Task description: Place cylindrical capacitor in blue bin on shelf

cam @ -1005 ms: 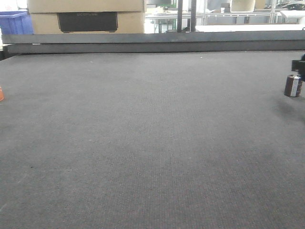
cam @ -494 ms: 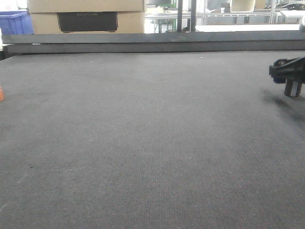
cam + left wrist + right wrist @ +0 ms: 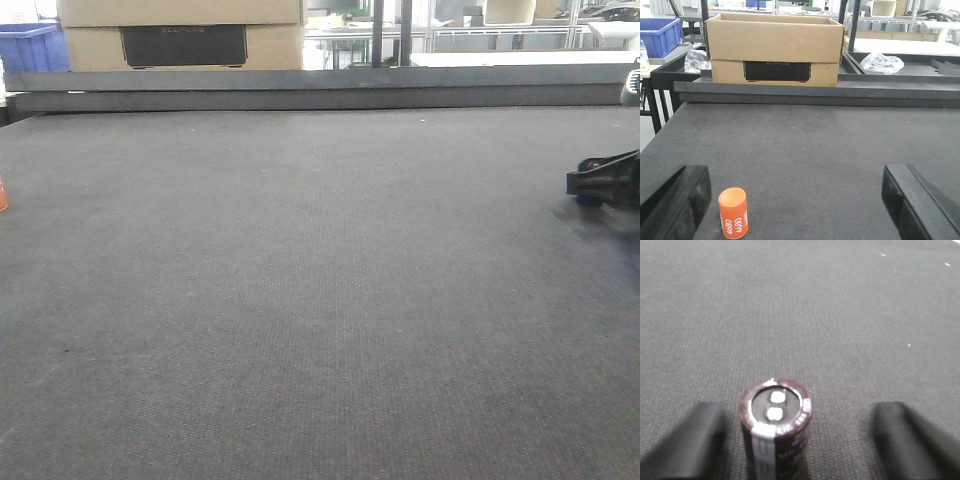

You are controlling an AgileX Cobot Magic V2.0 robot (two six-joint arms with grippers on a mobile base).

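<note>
right gripper is wide open, nothing clamped. the cylindrical capacitor stands upright on the dark mat between its fingers, closer to the picture-left one. a thin strip of mat shows on that side and a much wider gap on the other, so no contact on either pad. capacitor top is dark grey with two pale terminals, sleeve is dark maroon, pale grey stripe faces the wrist camera. in the front view the right gripper sits low over the mat at the right edge, well right of the cardboard box and nearer the camera than it. the capacitor itself is hidden there behind the gripper body. left gripper is also spread wide and holds nothing. it points straight at the cardboard box, which stands beyond the mat's far edge. an orange cylinder with white digits stands upright on the mat, nearer the camera than the box and just inside the picture-left finger, not touching it. a blue crate sits left of the box, off the mat. a crumpled clear bag lies right of the box.
</note>
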